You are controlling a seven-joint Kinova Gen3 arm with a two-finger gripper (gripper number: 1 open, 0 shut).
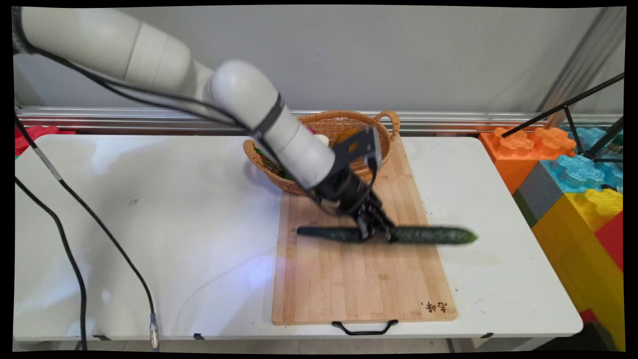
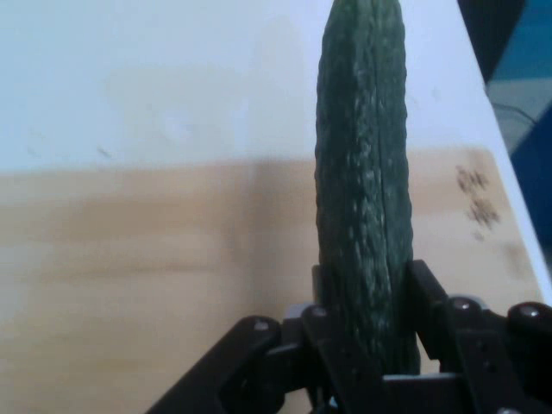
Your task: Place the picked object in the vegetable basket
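We see the end effector clamped on a long dark green cucumber, gripping it near the middle with one finger on each side, as the hand view confirms. The cucumber lies level and crosswise over the bamboo cutting board, its right end reaching past the board's right edge over the white surface; it is held clear above the board. In our judgement, handling it well means keeping the grip centred so neither long end droops, holding the cucumber level, and squeezing only as firmly as its skin can bear. Behind the arm, at the board's far end, stands a wicker basket holding some items we cannot identify. Coloured toy blocks are stacked beyond the surface's right edge. The board carries a small dark stamp near its front right corner, seemingly two characters, which we cannot read; no other writing shows.
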